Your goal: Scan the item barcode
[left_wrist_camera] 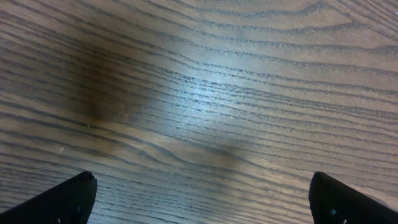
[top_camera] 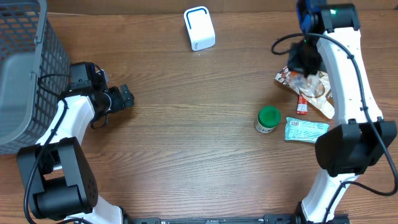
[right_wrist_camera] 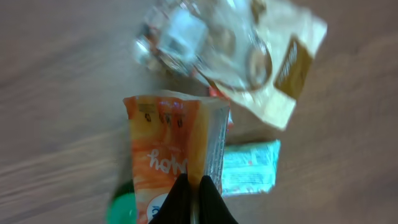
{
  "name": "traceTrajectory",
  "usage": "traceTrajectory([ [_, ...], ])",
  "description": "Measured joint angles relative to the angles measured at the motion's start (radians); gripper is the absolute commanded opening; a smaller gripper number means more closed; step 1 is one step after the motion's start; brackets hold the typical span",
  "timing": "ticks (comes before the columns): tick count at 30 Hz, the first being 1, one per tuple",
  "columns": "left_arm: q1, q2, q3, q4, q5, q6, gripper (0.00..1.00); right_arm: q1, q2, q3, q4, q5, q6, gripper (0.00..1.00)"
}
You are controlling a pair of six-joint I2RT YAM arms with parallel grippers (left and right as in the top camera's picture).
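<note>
**Orange printed packet (right_wrist_camera: 171, 155) clamped in the right gripper (right_wrist_camera: 193, 200)**

The packet is pinched at its lower edge between the dark fingers (right_wrist_camera: 179, 202), which are pressed together on it. It is held upright before the wrist camera, and its lettering is seen upside down. Behind it three blurred things are seen lying on the wood: a clear-and-tan crinkled bag (right_wrist_camera: 267, 56), a mint-green flat packet (right_wrist_camera: 249, 168) and a small jar with a green round lid (right_wrist_camera: 124, 210).

From overhead, the right gripper (top_camera: 303, 59) is found at the far right of the brown wooden table (top_camera: 186, 149), over the upper end of the crinkled bag (top_camera: 318, 93). The held packet itself cannot be made out clearly in that view. The jar (top_camera: 268, 118) is stood just left of the mint-green packet (top_camera: 306, 129), and a small red-orange stick (top_camera: 302, 106) is laid against the left edge of the bag. A white box-shaped scanner with a blue rim (top_camera: 199, 28) is set near the far edge at the middle of the table, well apart from the right gripper.

The left gripper (top_camera: 127, 98) is placed at the left side, near a grey mesh basket (top_camera: 25, 74). Its jaws are spread wide. In its wrist view only the two dark fingertips (left_wrist_camera: 68, 199) are shown at the lower corners, with bare wood grain between them
</note>
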Motion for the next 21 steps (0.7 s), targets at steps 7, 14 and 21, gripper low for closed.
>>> traceTrajectory([
  [7, 0.0, 0.0, 0.0, 0.0, 0.0, 0.0, 1.0, -0.071, 0.002, -0.28, 0.148, -0.018, 0.005, 0.09],
  [14, 0.0, 0.0, 0.0, 0.0, 0.0, 0.0, 1.0, -0.132, 0.003, -0.459, 0.312, -0.023, 0.015, 0.44],
  [21, 0.0, 0.0, 0.0, 0.0, 0.0, 0.0, 1.0, -0.13, 0.003, -0.433, 0.259, -0.091, 0.031, 0.5],
])
